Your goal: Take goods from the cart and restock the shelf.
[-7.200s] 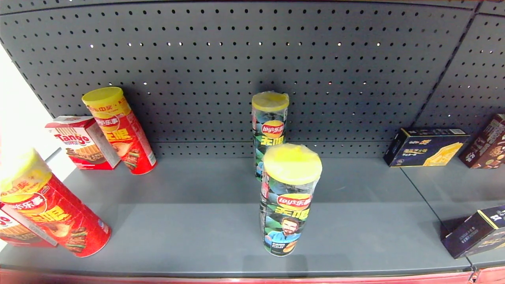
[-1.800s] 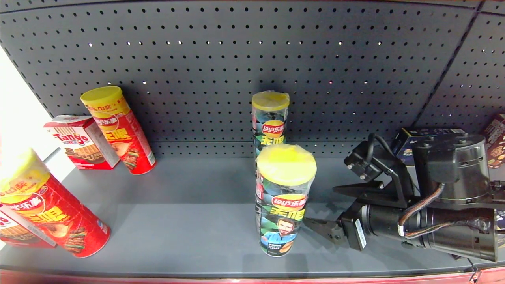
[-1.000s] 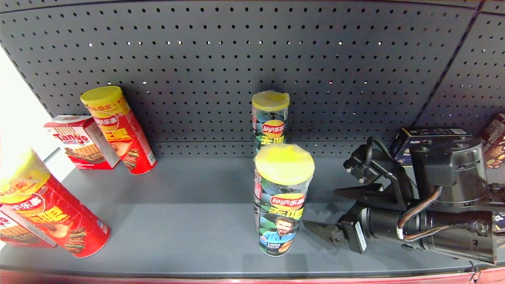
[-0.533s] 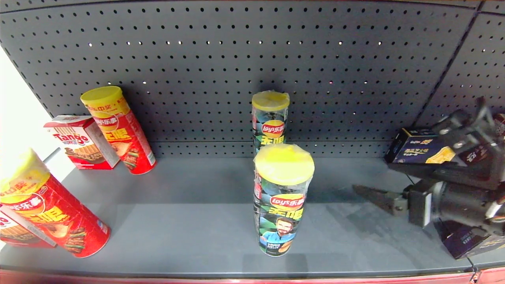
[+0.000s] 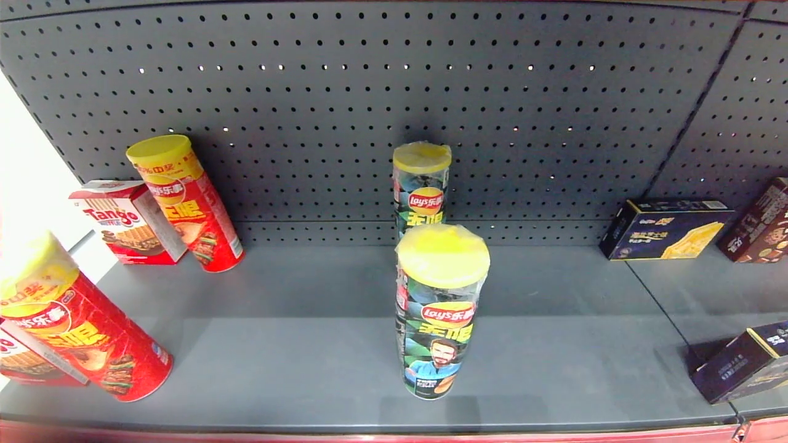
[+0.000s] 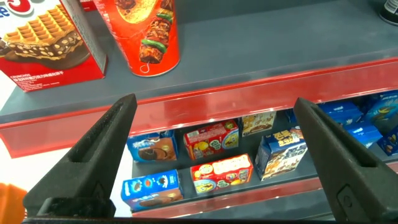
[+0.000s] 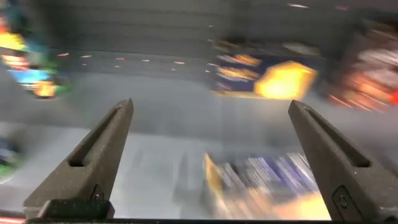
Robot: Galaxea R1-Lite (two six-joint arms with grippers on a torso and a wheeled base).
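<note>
Left tool gapes wide, red can beyond cut off.

A red can stands at the back left of the shelf, by the pegboard, with a wafer box just beside it. A second red can stands nearer the front. At the right, a navy box lies against the pegboard, a brown box beside it, and another navy box nearer the front. Small boxes fill the lower tier.

Front can partly hides rear can.
</note>
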